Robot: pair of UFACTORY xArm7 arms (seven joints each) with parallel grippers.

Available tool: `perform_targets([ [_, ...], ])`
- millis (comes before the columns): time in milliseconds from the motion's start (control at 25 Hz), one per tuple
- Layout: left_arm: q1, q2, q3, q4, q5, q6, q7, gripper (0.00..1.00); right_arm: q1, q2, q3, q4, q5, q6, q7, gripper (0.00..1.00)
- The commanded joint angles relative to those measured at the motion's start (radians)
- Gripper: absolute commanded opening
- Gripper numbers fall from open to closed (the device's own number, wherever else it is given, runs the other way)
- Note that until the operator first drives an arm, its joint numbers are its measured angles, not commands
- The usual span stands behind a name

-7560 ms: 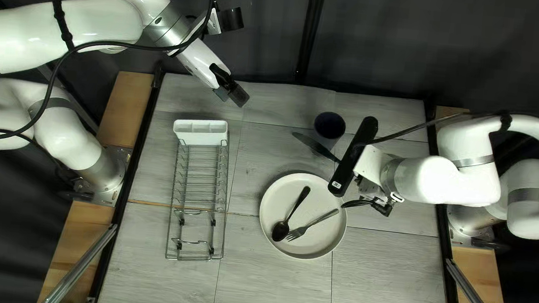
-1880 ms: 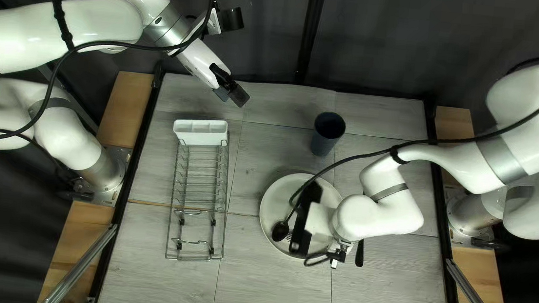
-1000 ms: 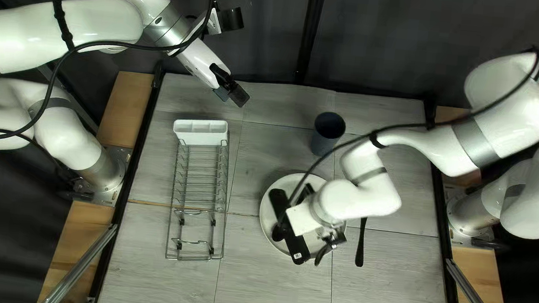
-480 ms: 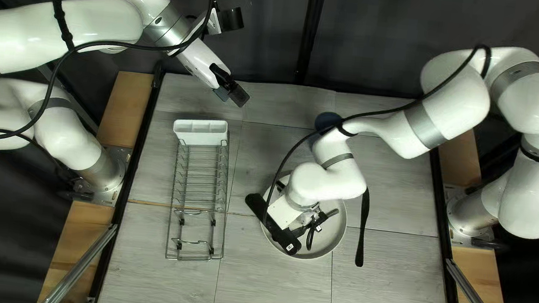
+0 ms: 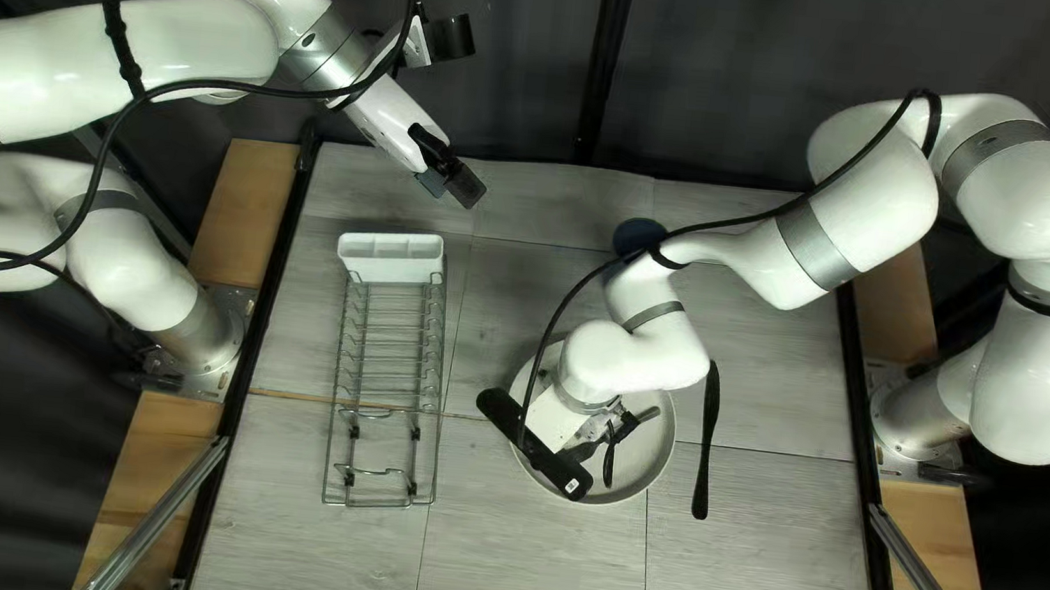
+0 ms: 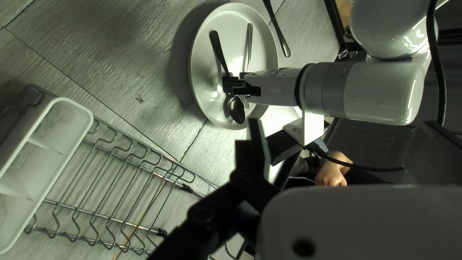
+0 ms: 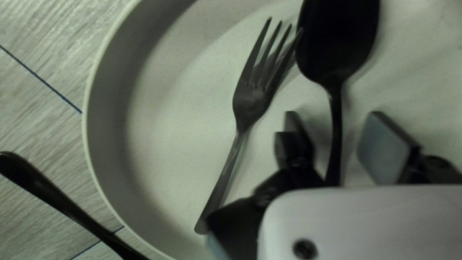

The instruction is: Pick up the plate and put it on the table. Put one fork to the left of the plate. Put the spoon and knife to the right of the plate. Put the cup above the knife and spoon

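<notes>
Roughly two of five placed, judging by layout. Done: plate (image 5: 650,461) on bench (image 5: 769,562), near centre of the top left view; knife (image 5: 704,466) to its right. Left to do: fork (image 7: 250,101) and spoon (image 7: 337,43), both lying in plate. Also cup (image 5: 640,234), upper middle of that frame, beyond plate but left of knife's line; likely needs shifting right.

Right claw (image 7: 335,123) partly open, over plate, with spoon handle between fingers, gap each side, no grip. Looks like spoon pick next. Left claw (image 5: 450,184) wide, nothing held, off at upper left of the top left view.

View differences: fork and spoon mostly hidden under right arm (image 5: 661,353) in the top left view, plain in both wrist views. Cup only in the top left view, partly covered. Person's hand (image 6: 331,177) only in the left wrist view, past right arm.
</notes>
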Motion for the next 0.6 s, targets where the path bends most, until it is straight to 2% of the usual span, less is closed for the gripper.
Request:
perform_targets([
  [40,0.0,0.0,0.0,0.0,0.0,0.0,0.0,1.0,0.007,-0.009,0.005,-0.004,-0.003,0.008,0.001,0.01],
  [160,0.0,0.0,0.0,0.0,0.0,0.0,0.0,1.0,0.015,-0.048,0.021,-0.013,0.005,0.032,0.012,0.0],
  [360,0.0,0.0,0.0,0.0,0.0,0.0,0.0,1.0,0.016,-0.191,0.072,-0.054,0.057,0.099,0.046,0.0],
  [560,0.0,0.0,0.0,0.0,0.0,0.0,0.0,1.0,0.044,-0.293,0.086,-0.062,0.092,0.189,0.186,0.0],
  [600,0.0,0.0,0.0,0.0,0.0,0.0,0.0,1.0,0.056,-0.312,0.086,-0.061,0.097,0.223,0.254,0.0],
])
